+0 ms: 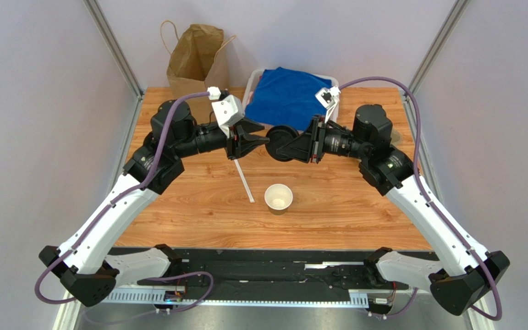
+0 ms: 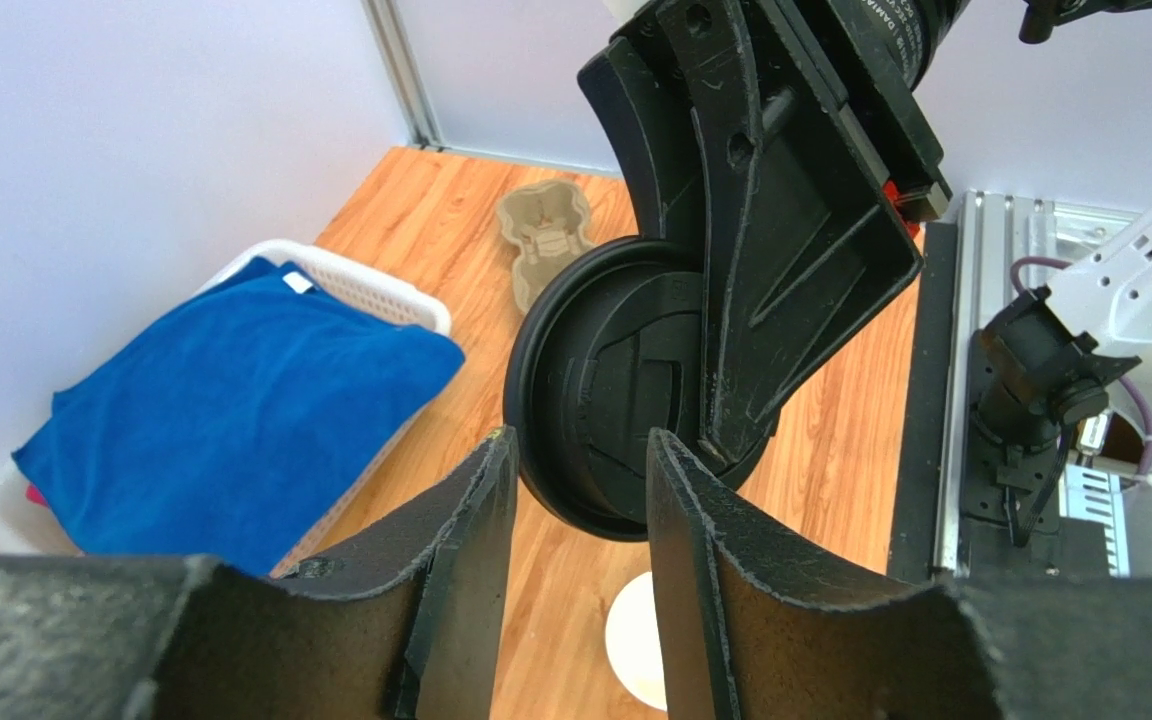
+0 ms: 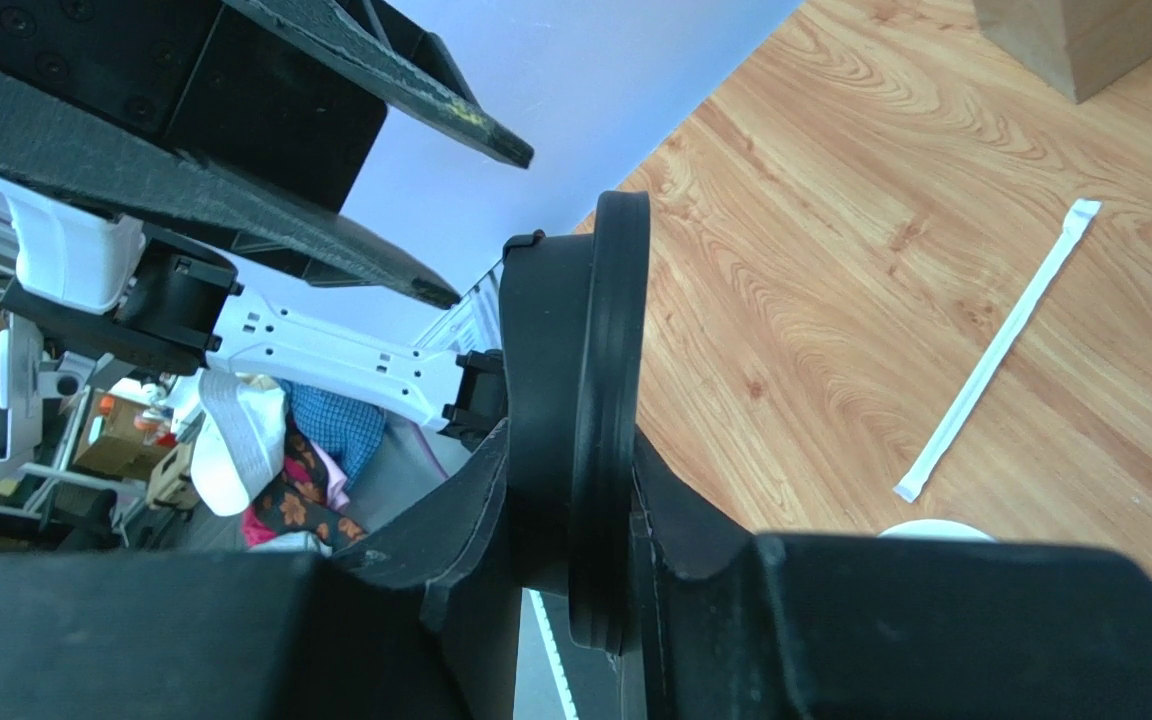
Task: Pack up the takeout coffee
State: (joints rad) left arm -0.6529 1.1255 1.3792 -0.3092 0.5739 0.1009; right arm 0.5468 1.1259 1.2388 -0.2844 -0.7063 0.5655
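Step, as judged: lidding cup. Right tool point(image 1: 296, 144) clamped on round black plastic lid point(image 1: 282, 142), held on edge in air. Left tool point(image 1: 256, 141) fingers apart, just beside lid. Kraft-brown paper cup point(image 1: 278, 198) stands open on wooden counter point(image 1: 198, 206), near centre. Next: close left tool on lid, take it from right. Left wrist and top external views show grey pulp cup carrier point(image 2: 545, 233).

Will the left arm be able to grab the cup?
Probably yes. The left gripper is open, and the cup stands uncovered, with only the straw beside it.
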